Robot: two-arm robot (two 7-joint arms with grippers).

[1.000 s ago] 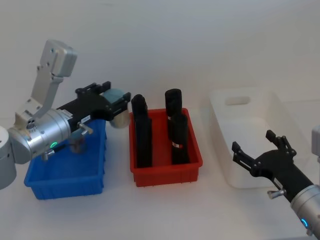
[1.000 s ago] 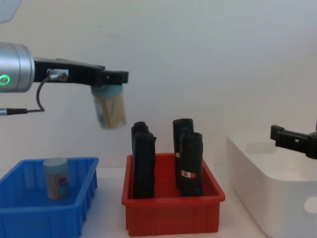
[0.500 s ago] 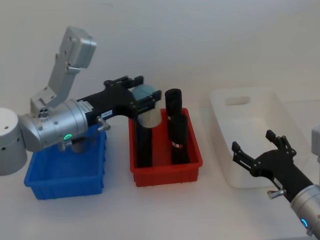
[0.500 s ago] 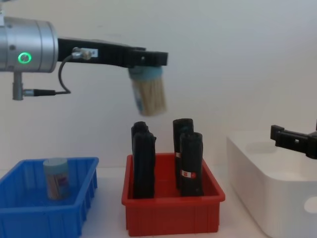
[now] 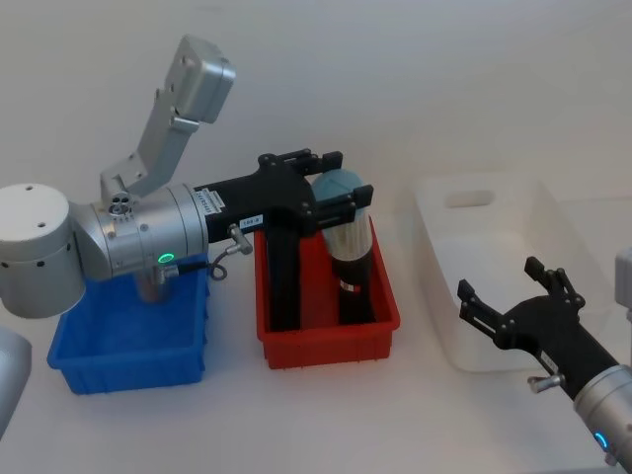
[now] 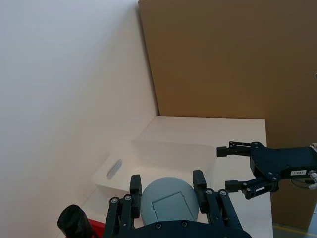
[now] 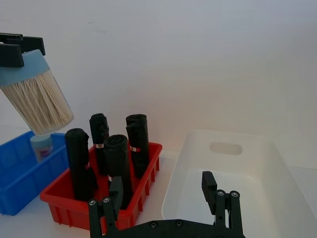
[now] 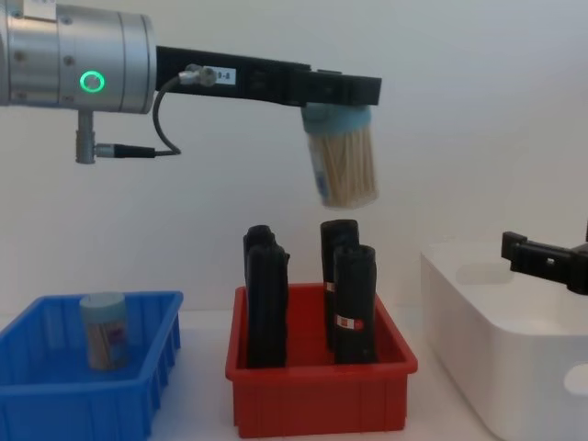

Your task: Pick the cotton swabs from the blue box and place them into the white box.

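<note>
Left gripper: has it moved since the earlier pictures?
Yes. The left gripper, holding cotton swabs, moved right to above the red bin, toward the white box.

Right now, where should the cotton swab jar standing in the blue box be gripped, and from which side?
Probably across its lid end, coming in level from the side: the jar stands upright, and the gripper can reach the lid over the wall of the blue box.

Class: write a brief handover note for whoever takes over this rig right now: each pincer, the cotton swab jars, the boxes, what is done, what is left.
Left pincer: shut on a swab jar by its lid, high over the red bin.
Right pincer: open, by the white box, at its near end.
Second jar: in the blue box.
Done: none delivered.
Left: drop this jar in, then the second.
</note>
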